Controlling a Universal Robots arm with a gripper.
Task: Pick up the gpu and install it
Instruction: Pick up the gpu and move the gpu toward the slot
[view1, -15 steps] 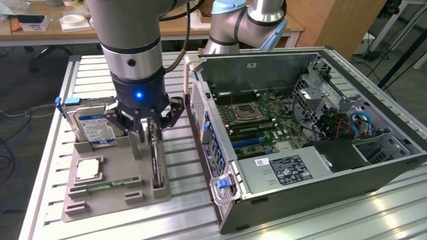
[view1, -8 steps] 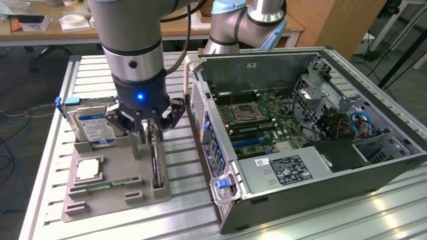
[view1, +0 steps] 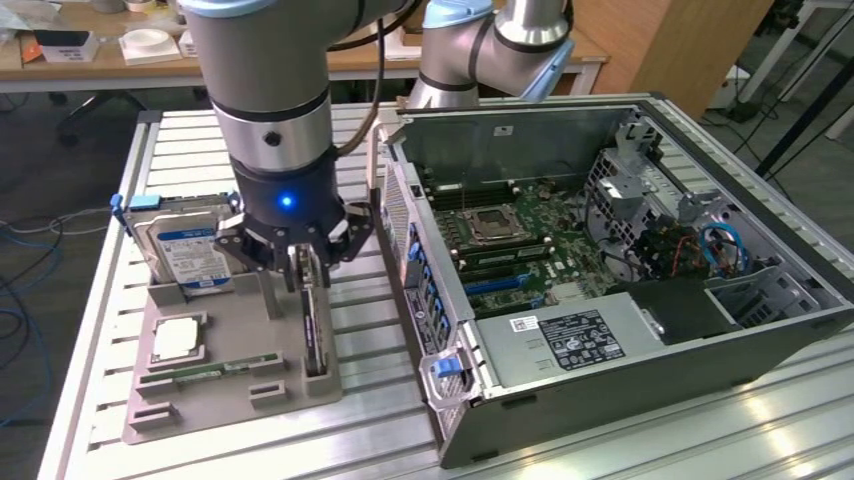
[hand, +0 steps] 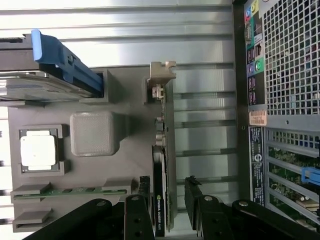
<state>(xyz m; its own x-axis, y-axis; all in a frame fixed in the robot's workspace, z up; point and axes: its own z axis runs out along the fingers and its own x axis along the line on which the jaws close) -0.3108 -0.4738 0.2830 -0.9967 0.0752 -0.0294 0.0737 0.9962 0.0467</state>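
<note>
the work surface is a metal table (view1: 96, 300) of pale ribbed slats with grooves running along it, and overhead light leaves bright glare patches on the slats toward the exterior view's lower right. past its edge on the exterior view's left lies a dark grey floor (view1: 34, 150), with blue cables (view1: 40, 225) trailing across it. at the back stands a long light-wood desk (view1: 134, 72) carrying a few white items (view1: 150, 44), perhaps small boxes or trays. at the exterior view's upper right a brown wooden cabinet side (view1: 674, 45) rises, and just beside it thin stand legs (view1: 807, 112) slant over the dark floor
</note>
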